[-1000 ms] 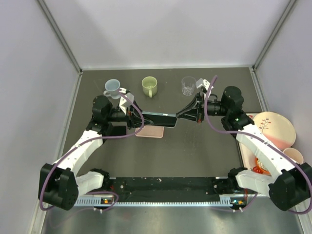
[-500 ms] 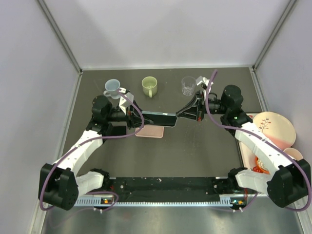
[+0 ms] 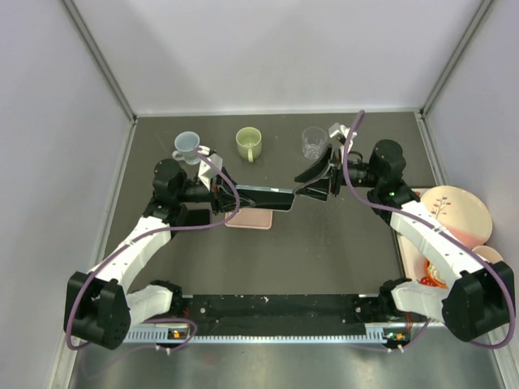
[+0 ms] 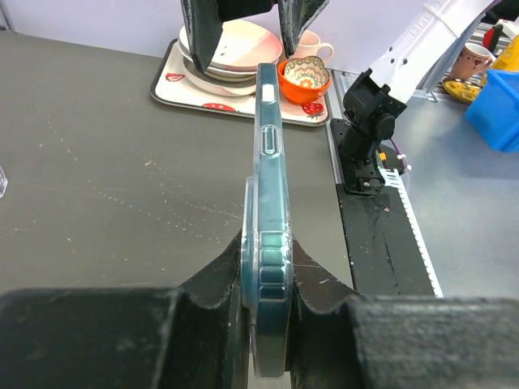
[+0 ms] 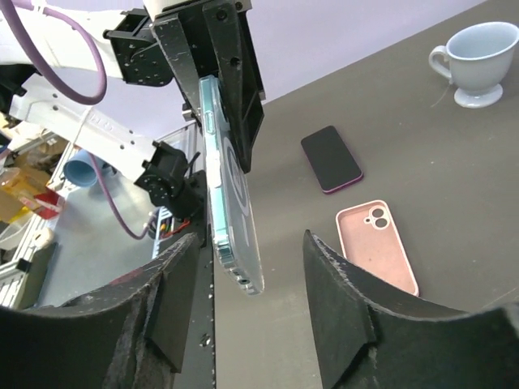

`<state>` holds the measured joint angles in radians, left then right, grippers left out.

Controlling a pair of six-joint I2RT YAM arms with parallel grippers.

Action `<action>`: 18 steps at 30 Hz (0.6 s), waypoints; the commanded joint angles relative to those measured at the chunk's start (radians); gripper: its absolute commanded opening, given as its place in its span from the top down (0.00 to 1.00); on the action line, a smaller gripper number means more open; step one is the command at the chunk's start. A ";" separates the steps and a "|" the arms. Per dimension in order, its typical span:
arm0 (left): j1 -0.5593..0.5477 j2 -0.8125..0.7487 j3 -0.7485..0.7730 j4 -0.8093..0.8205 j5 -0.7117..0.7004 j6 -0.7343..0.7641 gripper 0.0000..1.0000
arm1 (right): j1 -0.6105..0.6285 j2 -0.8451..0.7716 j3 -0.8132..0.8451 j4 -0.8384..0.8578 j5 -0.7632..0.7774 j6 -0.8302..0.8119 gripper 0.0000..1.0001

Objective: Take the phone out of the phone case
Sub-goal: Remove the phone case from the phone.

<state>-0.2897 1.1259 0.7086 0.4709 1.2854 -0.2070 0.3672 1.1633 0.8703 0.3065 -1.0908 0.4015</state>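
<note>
Clear plastic phone case point(image 4: 268, 162), one item: it is standing on its long edge above the middle of the table, with its ends pointing to 9 and 3 o'clock.

- Left gripper point(image 4: 266, 271): it is clamping the 9 o'clock end of the case, one finger pressing on each face.
- Phone point(image 4: 273, 251): it is showing as a teal band inside the clear shell. You are looking at a phone that appears fully seated, with no corner lifting out.
- Right gripper point(image 3: 310, 183): it is hovering at the 3 o'clock end with its fingers spread. They are straddling the case tip and touching neither face.
- Dark phone point(image 5: 331, 158) and empty pink case point(image 5: 377, 243): they are lying flat on the table beneath the held case, side by side but apart.
- Blue cup point(image 3: 186, 144), green mug point(image 3: 248, 142) and glass point(image 3: 313, 142): they are standing along the 12 o'clock edge.
- Tray of dishes point(image 3: 409, 243): it is sitting at 3 o'clock.

Progress, as a judgement: you are early in the job. The case is lifted and braced, but the extraction itself is not yet begun. You are left with peeling the shell off at the free end and drawing the phone clear.
</note>
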 commanded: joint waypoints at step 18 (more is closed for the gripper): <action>0.000 -0.014 0.005 0.077 0.015 0.011 1.00 | -0.014 -0.053 0.012 -0.041 -0.040 -0.181 0.64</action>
<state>-0.2897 1.1259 0.7086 0.4706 1.2858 -0.2070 0.3630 1.1427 0.8703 0.2676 -1.0889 0.2810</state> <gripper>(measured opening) 0.205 0.373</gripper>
